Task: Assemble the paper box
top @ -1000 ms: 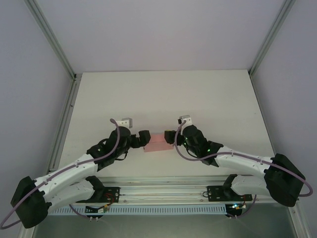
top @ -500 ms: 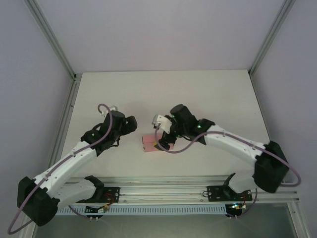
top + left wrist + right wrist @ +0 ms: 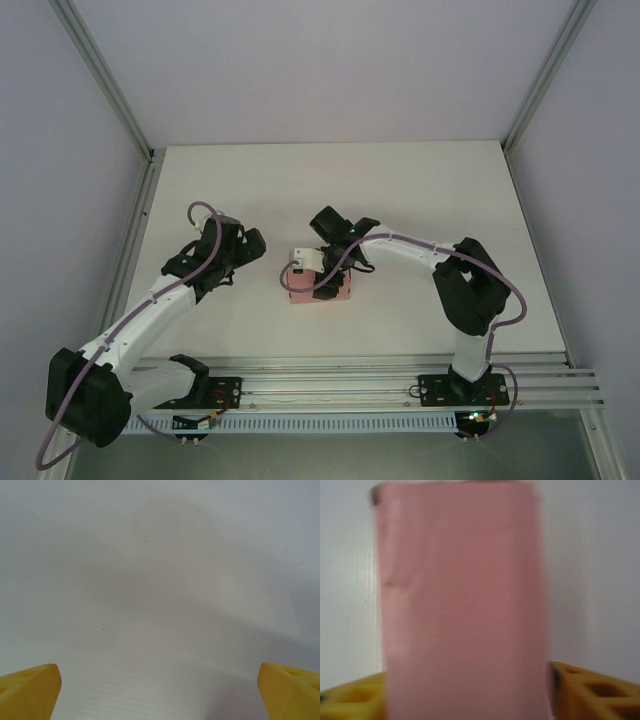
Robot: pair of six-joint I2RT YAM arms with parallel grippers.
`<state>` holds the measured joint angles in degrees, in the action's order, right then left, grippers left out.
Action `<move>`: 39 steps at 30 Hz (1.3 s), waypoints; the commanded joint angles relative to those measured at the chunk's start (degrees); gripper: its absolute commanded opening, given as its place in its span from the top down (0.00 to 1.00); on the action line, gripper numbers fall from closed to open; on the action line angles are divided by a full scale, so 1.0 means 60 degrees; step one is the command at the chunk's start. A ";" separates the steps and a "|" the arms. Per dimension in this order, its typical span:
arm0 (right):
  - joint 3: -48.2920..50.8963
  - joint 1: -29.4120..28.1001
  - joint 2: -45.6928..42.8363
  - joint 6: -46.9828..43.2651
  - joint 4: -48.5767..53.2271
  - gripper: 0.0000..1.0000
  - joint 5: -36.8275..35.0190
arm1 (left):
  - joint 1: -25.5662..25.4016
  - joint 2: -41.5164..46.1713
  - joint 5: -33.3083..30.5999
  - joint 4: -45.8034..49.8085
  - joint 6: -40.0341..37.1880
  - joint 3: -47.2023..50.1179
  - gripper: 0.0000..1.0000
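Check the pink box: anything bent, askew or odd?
Nothing clearly wrong. The pink box sits squarely in the right hand, sides straight. A faint mark near its left edge in the right wrist view might be a crease; too blurred to tell. The left hand hangs open over the table.

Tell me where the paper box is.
In the top view the paper box sits on the table beneath the right tool, the left tool apart on its left.

You'll find the paper box (image 3: 340, 296) folded up as 1 small, plain pink rectangular box, lying on the table (image 3: 420, 200) toward its near edge, roughly mid-width.
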<state>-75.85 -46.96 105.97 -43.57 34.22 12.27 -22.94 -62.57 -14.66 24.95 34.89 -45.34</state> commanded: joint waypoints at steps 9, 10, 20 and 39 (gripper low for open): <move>0.2600 -0.0896 -0.2076 0.0275 -0.5044 0.62 -0.4876 | 0.0189 0.2040 -0.0040 0.0703 0.0585 0.0994 0.00; 0.2815 -0.0972 -0.2144 0.0109 -0.5509 0.63 -0.5343 | 0.0190 0.2254 0.0039 0.0856 0.0670 0.1072 0.00; 0.5091 -0.0969 0.0105 -0.4425 -1.4365 0.63 -0.8029 | 0.0196 0.4606 0.0642 0.2156 0.1025 0.1584 0.00; 0.5392 -0.2155 -0.2086 0.1484 -0.7373 0.00 -0.6363 | 0.0189 0.5703 0.1401 0.2063 0.1497 0.1926 0.00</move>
<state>-43.92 -59.79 96.20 -44.10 -18.46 -29.17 -22.31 -28.29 -8.84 39.92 42.92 -34.24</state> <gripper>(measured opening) 0.999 0.998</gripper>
